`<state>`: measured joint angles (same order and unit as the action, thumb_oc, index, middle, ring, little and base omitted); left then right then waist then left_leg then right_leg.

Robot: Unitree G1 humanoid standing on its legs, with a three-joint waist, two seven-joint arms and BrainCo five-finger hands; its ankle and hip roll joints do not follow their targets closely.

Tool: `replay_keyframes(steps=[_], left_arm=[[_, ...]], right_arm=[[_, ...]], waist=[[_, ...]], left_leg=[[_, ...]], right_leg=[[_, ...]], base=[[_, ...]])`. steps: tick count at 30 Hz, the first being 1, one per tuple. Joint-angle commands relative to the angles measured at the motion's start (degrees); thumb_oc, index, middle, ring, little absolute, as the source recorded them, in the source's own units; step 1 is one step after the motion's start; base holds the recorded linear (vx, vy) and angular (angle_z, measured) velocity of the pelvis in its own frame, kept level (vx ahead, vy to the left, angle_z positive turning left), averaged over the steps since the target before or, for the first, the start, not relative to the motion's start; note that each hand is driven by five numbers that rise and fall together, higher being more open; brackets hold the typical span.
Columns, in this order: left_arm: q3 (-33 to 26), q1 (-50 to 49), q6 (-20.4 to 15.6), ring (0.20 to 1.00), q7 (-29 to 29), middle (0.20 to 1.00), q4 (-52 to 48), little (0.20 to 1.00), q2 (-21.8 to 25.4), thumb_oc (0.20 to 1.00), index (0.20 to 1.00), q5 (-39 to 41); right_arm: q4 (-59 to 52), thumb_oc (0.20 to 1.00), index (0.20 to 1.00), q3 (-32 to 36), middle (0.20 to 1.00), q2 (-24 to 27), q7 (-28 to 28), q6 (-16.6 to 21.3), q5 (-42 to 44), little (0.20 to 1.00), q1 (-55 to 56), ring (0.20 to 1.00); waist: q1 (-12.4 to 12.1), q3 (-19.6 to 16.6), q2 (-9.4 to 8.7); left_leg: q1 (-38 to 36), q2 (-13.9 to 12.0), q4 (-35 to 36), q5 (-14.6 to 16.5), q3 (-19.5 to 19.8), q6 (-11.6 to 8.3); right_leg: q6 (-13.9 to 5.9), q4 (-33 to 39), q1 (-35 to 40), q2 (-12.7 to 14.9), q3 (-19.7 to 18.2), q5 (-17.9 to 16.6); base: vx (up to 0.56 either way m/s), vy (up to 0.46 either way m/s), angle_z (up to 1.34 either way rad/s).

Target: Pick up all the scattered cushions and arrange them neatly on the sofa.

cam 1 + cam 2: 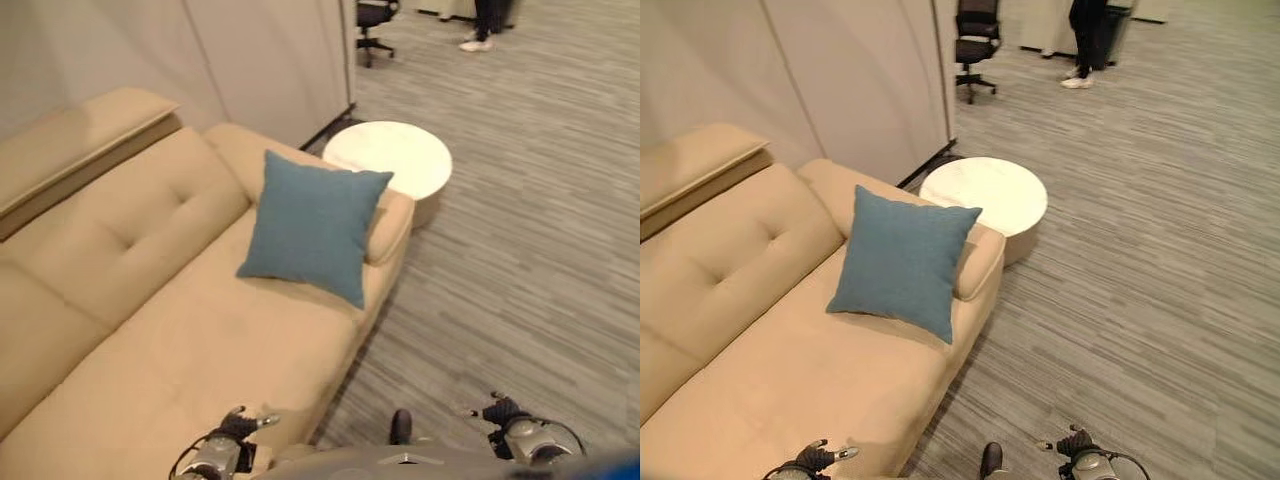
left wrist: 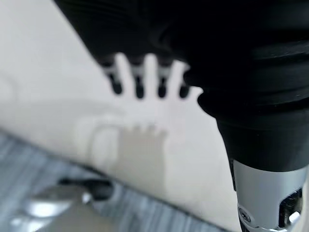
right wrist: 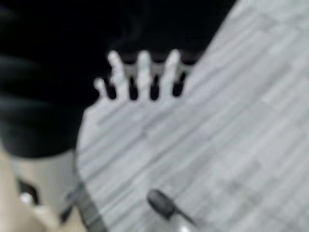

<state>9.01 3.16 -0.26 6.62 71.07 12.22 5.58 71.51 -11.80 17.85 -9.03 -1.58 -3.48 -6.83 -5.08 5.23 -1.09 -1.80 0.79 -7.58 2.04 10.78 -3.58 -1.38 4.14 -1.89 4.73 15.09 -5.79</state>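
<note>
A blue cushion [image 1: 313, 225] is propped upright on the beige sofa [image 1: 180, 330], leaned against the armrest next to the round white table [image 1: 390, 157]. Both hands are held low with fingers relaxed and nothing gripped: left hand [image 2: 145, 79] over the sofa seat, right hand [image 3: 140, 77] over the carpet [image 1: 520, 250].

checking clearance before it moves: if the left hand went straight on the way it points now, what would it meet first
Most likely the sofa: the left hand hangs open over its tan seat near the front edge, with nothing between. How far off the seat lies is unclear.
</note>
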Motion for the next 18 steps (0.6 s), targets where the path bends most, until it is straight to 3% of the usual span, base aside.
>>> replay_keyframes(steps=[1,4,5,6,11,13,15,16,18], left_arm=[[1.81,1.74,-0.03,1.000,0.25,1.000,0.18,1.000,1.23,1.000,1.000,-0.33],[2.71,2.43,0.05,1.000,0.08,1.000,-0.36,1.000,1.09,1.000,1.000,-0.92],[3.05,2.66,0.37,1.000,0.12,1.000,-0.06,1.000,0.97,1.000,1.000,-1.56],[2.73,2.44,0.40,1.000,-0.10,1.000,0.17,1.000,0.93,1.000,1.000,-1.73],[0.98,1.01,0.33,1.000,0.17,1.000,1.07,1.000,1.30,1.000,1.000,-0.91],[0.34,0.39,0.24,1.000,0.09,1.000,1.41,1.000,1.62,1.000,1.000,-0.67],[-0.05,0.48,0.26,1.000,0.28,1.000,1.01,1.000,2.18,1.000,1.000,-0.20],[-0.05,0.49,0.26,1.000,0.27,1.000,1.01,1.000,2.18,1.000,1.000,-0.20],[-0.38,0.86,0.02,1.000,0.56,1.000,0.16,1.000,3.12,1.000,1.000,0.83]], right_arm=[[-0.67,1.000,1.000,0.72,1.000,1.67,-1.00,1.45,3.01,1.000,0.47,1.000],[-1.34,1.000,1.000,1.44,1.000,1.63,-1.09,1.54,4.03,1.000,1.00,1.000],[-1.50,1.000,1.000,1.84,1.000,1.39,-1.32,1.63,4.37,1.000,1.25,1.000],[-1.49,1.000,1.000,2.01,1.000,1.30,-0.94,1.55,4.31,1.000,1.41,1.000],[-1.19,1.000,1.000,1.67,1.000,0.76,-1.03,1.57,3.38,1.000,1.06,1.000],[-1.80,1.000,1.000,2.11,1.000,0.27,-1.03,1.78,3.52,1.000,1.05,1.000],[-2.16,1.000,1.000,2.11,1.000,-0.02,-0.74,1.86,3.79,1.000,0.60,1.000],[-2.16,1.000,1.000,2.11,1.000,-0.02,-0.74,1.86,3.80,1.000,0.59,1.000],[-2.77,1.000,1.000,1.36,1.000,-0.28,-0.96,2.14,3.74,1.000,-0.37,1.000]], waist=[[0.11,1.48,-2.21],[0.95,1.44,-2.12],[1.79,1.34,-1.85],[1.95,1.28,-1.75],[0.70,0.85,-1.55],[-0.16,0.82,-1.02],[0.14,1.61,-0.66],[0.11,1.60,-0.69],[0.60,3.03,0.08]], left_leg=[[2.27,-0.99,0.77,0.83,-8.84,0.91],[4.41,-1.68,4.73,-2.40,-14.00,1.13],[6.34,-1.46,5.81,-4.61,-18.96,1.38],[5.95,-1.28,5.64,-3.80,-20.39,1.64],[4.60,0.15,6.83,-2.98,-17.81,2.32],[3.04,1.11,8.11,-2.51,-16.53,3.79],[1.44,1.78,9.17,-2.19,-15.83,5.08],[1.44,1.82,9.19,-2.20,-15.87,5.11],[-0.34,1.60,9.98,-2.12,-14.46,6.28]], right_leg=[[-5.37,-1.50,0.53,2.08,0.97,-0.32],[-5.63,-0.19,2.21,2.56,5.29,0.20],[-5.46,-0.32,2.61,2.49,7.32,0.94],[-5.45,-0.98,2.73,2.56,7.71,1.50],[-5.46,-3.77,3.39,3.14,7.97,2.72],[-5.74,-9.81,3.36,5.12,8.11,4.07],[-6.21,-17.47,0.29,7.16,6.34,1.34],[-6.24,-17.61,0.20,7.22,6.27,1.40],[-6.08,-25.90,-3.77,6.97,2.94,-0.10]], base=[[0.01,-0.171,1.02],[0.06,-0.057,1.67],[0.11,-0.012,0.93],[0.14,0.024,1.05],[0.15,0.087,0.21],[0.25,0.223,-0.19],[0.11,0.150,0.10],[0.12,0.163,0.13],[0.13,0.145,0.26]])
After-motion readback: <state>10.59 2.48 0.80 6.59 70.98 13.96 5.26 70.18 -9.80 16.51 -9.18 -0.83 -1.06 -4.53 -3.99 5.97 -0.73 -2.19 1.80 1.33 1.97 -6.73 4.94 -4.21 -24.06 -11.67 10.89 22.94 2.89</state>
